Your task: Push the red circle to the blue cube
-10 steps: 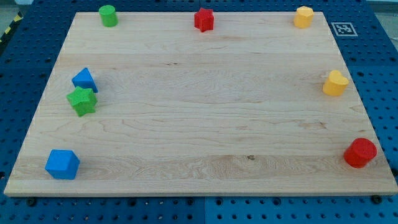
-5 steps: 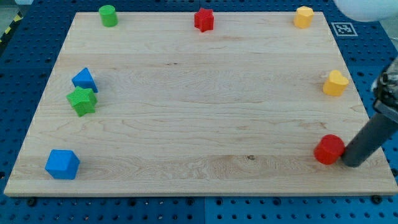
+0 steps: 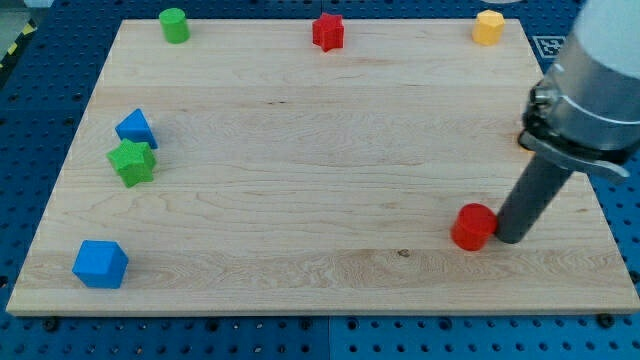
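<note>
The red circle (image 3: 473,227) lies on the wooden board (image 3: 320,170) at the lower right. My tip (image 3: 508,238) touches its right side; the dark rod rises from there to the view's upper right. The blue cube (image 3: 100,264) sits at the board's lower left corner, far to the left of the red circle.
A blue triangle-like block (image 3: 136,128) and a green star (image 3: 132,162) sit together at the left edge. A green cylinder (image 3: 174,25), a red star (image 3: 327,31) and a yellow block (image 3: 488,27) line the top edge. The arm hides a yellow block at the right edge.
The rod entered from the right and pushed the red circle leftward along the lower part of the board. The arm now covers the yellow block at the right edge.
</note>
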Robot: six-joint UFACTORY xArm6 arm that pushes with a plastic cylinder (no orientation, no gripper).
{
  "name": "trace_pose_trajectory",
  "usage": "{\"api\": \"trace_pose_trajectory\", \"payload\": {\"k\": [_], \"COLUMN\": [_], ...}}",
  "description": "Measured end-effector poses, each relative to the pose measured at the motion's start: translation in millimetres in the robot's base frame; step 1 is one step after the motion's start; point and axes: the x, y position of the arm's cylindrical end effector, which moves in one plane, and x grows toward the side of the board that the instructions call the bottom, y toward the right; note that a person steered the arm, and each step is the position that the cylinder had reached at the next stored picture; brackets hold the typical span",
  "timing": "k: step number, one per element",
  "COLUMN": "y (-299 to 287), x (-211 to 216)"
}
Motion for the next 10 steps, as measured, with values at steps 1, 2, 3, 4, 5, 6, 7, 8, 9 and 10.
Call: {"api": "trace_pose_trajectory", "payload": {"k": [1,2,3,4,5,6,7,8,9,10], "y": [-37,-77,-125,-176,-226,-255,-257,-256,-256,-256], "x": [0,-2,-2,-5,-5,-5,7,30,27,21]}}
